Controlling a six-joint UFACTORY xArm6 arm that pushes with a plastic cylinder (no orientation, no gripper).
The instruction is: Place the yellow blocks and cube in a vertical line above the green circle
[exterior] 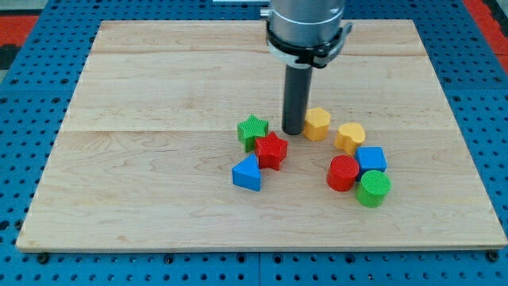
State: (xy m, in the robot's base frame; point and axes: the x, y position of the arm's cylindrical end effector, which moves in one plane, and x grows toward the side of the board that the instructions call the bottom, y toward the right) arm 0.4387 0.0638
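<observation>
My tip [293, 131] rests on the board just left of the yellow hexagon [317, 124], close to touching it. A second yellow block, heart-like in shape [349, 137], lies to the right of the hexagon. The blue cube [371, 160] sits below that yellow block. The green circle [373, 189] lies at the lower right of the group, just below the blue cube and beside the red circle [343, 172].
A green star [252, 130], a red star [271, 150] and a blue triangle [248, 173] cluster to the left of my tip. The wooden board [159, 95] lies on a blue surface.
</observation>
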